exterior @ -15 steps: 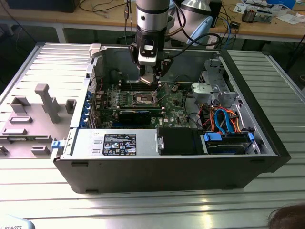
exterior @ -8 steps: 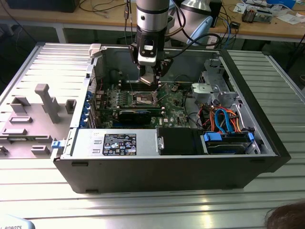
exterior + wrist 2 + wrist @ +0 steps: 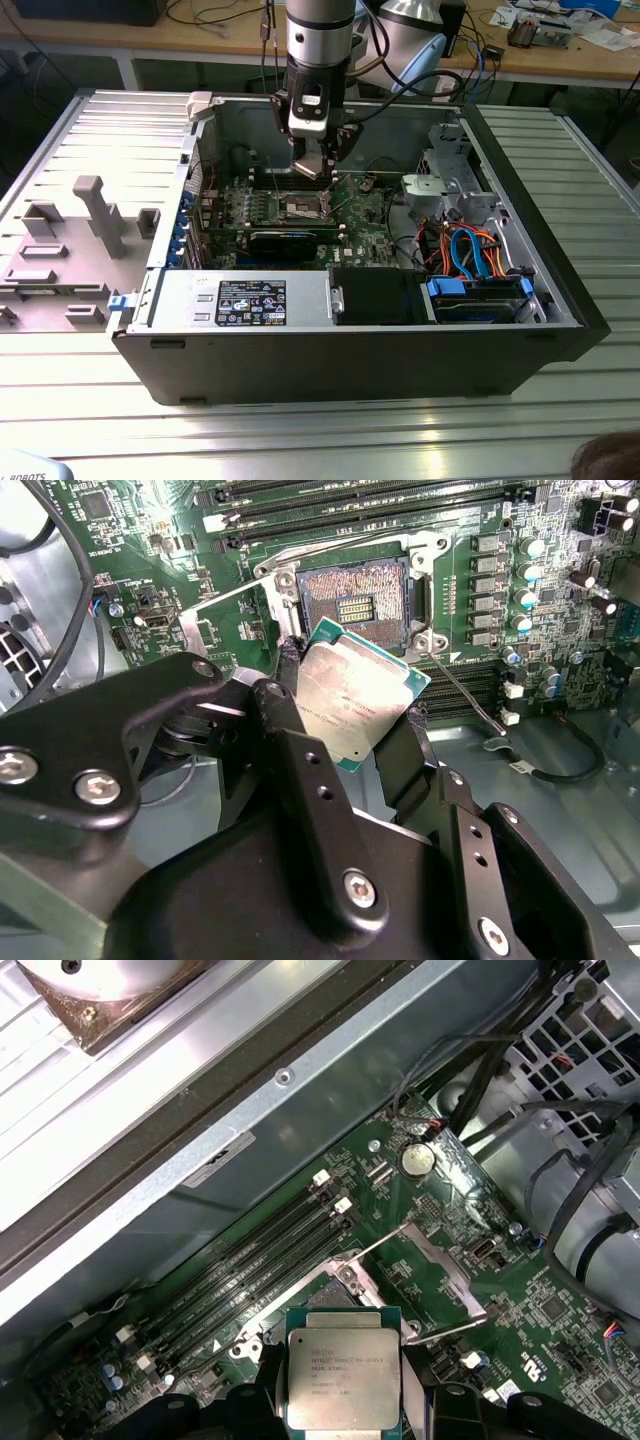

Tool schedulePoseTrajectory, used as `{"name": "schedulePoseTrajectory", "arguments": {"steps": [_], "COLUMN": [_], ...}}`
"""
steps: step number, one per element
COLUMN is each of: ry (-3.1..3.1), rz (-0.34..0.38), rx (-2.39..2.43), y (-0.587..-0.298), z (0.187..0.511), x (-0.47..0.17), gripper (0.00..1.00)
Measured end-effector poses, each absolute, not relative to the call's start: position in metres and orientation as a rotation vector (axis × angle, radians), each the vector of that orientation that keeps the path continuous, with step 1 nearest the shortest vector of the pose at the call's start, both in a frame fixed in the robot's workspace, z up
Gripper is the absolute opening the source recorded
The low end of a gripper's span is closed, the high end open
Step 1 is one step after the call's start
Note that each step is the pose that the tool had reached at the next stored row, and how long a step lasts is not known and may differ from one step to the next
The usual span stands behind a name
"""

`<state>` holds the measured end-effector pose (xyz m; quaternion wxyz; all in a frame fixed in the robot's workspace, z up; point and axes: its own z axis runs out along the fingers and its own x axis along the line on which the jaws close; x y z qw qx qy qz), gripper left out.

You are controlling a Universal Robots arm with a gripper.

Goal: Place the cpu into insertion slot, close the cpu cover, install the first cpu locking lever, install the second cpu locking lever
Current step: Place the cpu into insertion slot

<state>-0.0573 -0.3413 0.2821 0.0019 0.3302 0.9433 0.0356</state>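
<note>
Tool [image 3: 352, 690] clamps the cpu [image 3: 362, 708] by 2 opposite edges, near the insertion slot [image 3: 352, 598], not yet seated. Probably light, rigid and fragile underneath; edges look safest to hold.

Cpu [image 3: 352, 690]: two edges hidden behind the fingers [image 3: 398, 755] of the claw [image 3: 345, 708] that clamps it; small but visible in the exterior view. Insertion slot [image 3: 352, 592]: corner nearest the claw covered by the cpu; in the first wrist view, largely hidden behind the cpu. Claw body: cut off by the second wrist view's edges.
</note>
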Motion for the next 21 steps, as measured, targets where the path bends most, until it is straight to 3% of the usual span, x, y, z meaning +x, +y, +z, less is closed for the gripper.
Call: {"name": "schedulePoseTrajectory", "arguments": {"steps": [21], "ry": [2.945], "rz": [0.112], "rx": [1.075], "y": [-0.3413], "z": [0.2812], "x": [-0.0573], "gripper": [0.55]}}
